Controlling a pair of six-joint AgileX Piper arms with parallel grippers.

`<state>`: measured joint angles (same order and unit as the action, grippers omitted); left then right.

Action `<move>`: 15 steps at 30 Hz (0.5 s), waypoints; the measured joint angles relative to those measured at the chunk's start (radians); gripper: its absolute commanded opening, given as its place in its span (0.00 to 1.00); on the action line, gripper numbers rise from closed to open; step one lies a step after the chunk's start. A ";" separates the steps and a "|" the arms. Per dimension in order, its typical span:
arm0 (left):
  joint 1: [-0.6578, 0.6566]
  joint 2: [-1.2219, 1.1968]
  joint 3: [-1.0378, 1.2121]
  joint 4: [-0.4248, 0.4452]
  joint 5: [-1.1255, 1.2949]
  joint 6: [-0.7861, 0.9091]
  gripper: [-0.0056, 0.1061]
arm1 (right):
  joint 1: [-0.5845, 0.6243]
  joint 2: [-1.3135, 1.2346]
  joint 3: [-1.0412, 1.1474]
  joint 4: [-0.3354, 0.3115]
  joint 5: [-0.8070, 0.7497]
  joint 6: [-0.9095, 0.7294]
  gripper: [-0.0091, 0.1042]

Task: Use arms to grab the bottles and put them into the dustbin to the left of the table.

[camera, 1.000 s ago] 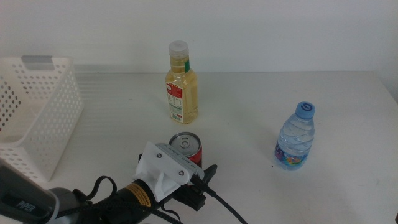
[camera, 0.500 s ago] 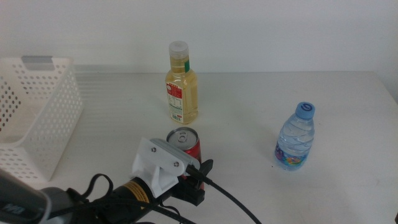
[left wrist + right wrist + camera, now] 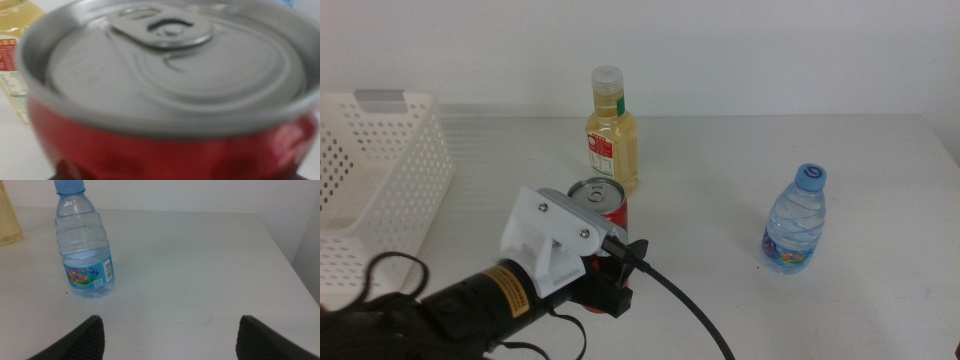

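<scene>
Left gripper (image 3: 610,268) jaws closed on red aluminium soda can (image 3: 596,205) near white counter (image 3: 720,180) centre, right gripper (image 3: 167,335) jaws wide, near blue-capped clear water bottle (image 3: 85,245), right edge.

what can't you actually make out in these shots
- Left gripper jaws: the middle view has the wrist block in front of them; the left wrist view is filled by the blurred red can.
- Inside the basket: cut off by the middle view's left edge.
- Right gripper: absent from the middle view.
</scene>
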<state>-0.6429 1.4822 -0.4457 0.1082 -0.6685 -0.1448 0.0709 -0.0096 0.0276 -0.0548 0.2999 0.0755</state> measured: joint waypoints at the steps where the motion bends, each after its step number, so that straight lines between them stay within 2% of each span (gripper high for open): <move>1: 0.000 -0.024 -0.004 0.001 0.039 0.000 0.01 | 0.000 0.000 0.000 0.000 0.000 0.000 0.84; 15: 0.000 -0.181 -0.255 -0.002 0.735 0.000 0.01 | 0.000 0.000 0.000 0.000 0.000 0.000 0.84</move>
<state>-0.6429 1.3008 -0.7009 0.1059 0.0667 -0.1448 0.0709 -0.0096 0.0276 -0.0548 0.2999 0.0755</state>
